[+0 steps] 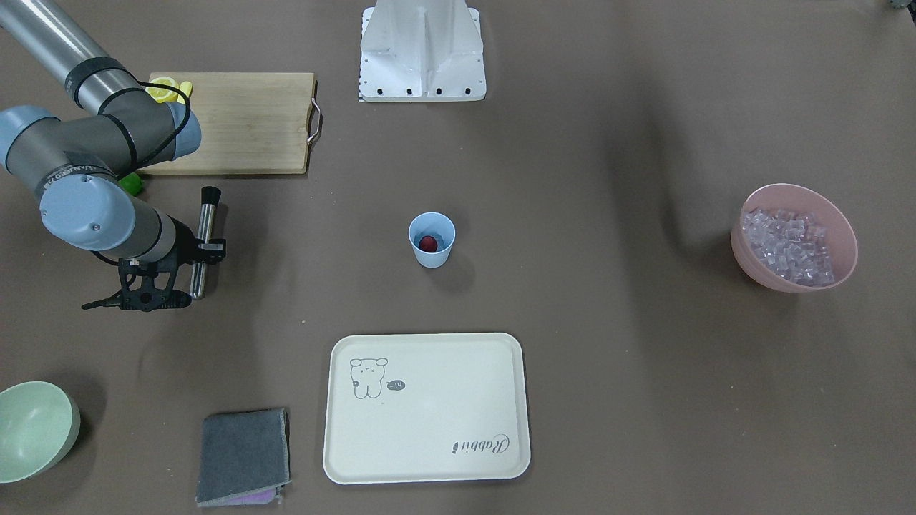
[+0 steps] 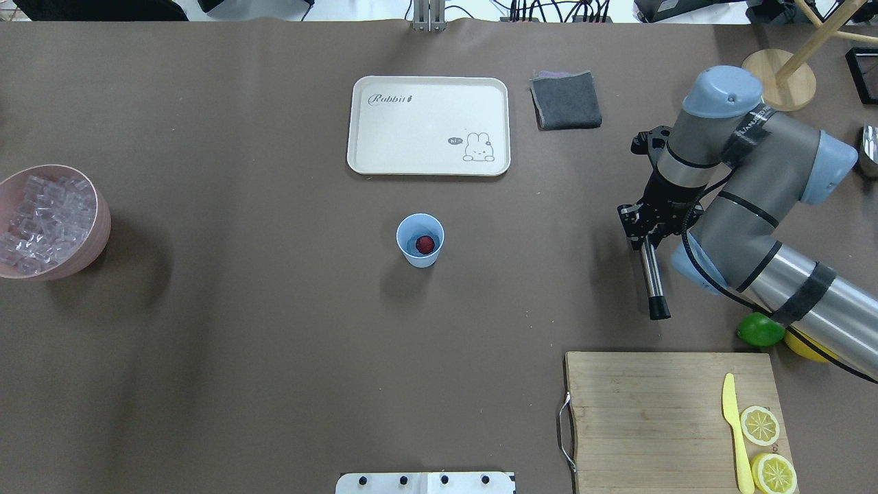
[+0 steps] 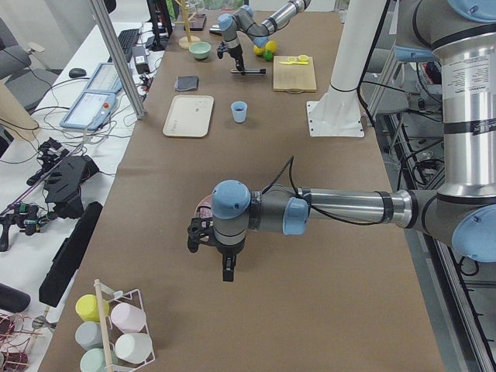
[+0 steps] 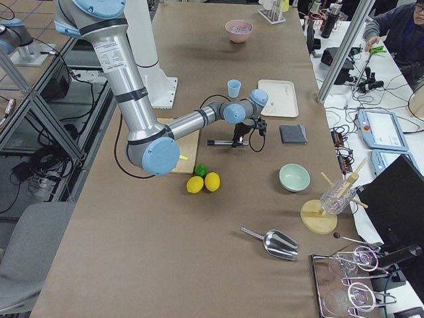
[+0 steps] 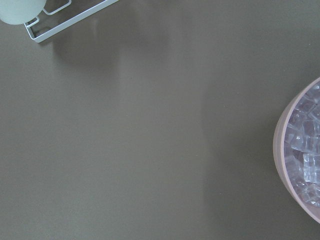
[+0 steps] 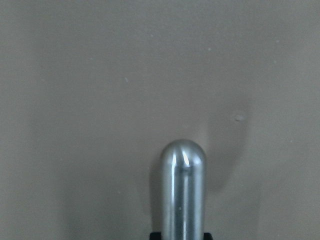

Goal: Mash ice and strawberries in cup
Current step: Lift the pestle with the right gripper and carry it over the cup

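The light-blue cup [image 1: 431, 239] stands upright mid-table, also in the overhead view [image 2: 420, 240]. One red strawberry [image 1: 427, 244] [image 2: 425, 243] lies inside it. The ice [image 1: 787, 243] [image 2: 41, 219] fills a pink bowl [image 1: 748, 247] far from the cup; the left wrist view shows ice [image 5: 305, 150] at its right edge. My right gripper [image 1: 207, 247] [image 2: 645, 230] is shut on a steel muddler [image 1: 202, 243] [image 2: 651, 274] held level and low over the table, well apart from the cup. My left gripper [image 3: 227, 267] shows only in the exterior left view, next to the pink bowl; I cannot tell its state.
A wooden cutting board [image 2: 658, 418] holds lemon slices [image 2: 760, 425] and a yellow knife [image 2: 734, 432]. A lime [image 2: 760, 330] lies by the right arm. A cream tray [image 2: 429, 125], a grey cloth [image 2: 565, 100] and a pale green bowl [image 1: 32, 429] sit beyond the cup.
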You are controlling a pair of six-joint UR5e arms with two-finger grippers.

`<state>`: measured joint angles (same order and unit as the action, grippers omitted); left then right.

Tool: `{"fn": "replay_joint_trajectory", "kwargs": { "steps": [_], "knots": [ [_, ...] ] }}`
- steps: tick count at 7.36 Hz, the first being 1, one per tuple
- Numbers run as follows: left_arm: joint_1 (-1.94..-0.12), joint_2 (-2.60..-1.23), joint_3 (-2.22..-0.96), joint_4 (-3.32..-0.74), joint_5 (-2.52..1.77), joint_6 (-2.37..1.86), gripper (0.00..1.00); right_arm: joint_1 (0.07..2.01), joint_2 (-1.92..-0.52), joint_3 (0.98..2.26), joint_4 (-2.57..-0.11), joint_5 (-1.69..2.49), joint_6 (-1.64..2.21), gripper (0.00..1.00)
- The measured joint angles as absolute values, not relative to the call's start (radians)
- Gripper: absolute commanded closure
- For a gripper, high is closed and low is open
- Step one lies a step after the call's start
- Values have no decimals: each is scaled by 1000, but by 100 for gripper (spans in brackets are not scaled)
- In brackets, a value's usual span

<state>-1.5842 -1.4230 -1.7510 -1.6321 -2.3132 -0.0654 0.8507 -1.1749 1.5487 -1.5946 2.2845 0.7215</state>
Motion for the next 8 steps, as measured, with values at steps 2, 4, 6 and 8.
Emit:
{"fn": "replay_joint_trajectory", "kwargs": {
  "steps": [2,4,6,8],
  "knots": [
    [-1583,-1422,-1747,-1630,-2318,-68,1,867,-1167,1605,-1601,2267,713,100],
    [-1583,-1422,-1739,-1628,-2321,-71,1,853,-1111,1666,-1604,2220,703,100],
    [-1582,-1422,-1737,-1626,-2323,-73,1,823,-1041,1726,-1588,2149,681,100],
    [-1581,-1422,-1733,-1622,-2323,-74,1,787,-1009,1762,-1475,2076,563,100]
  ]
}}
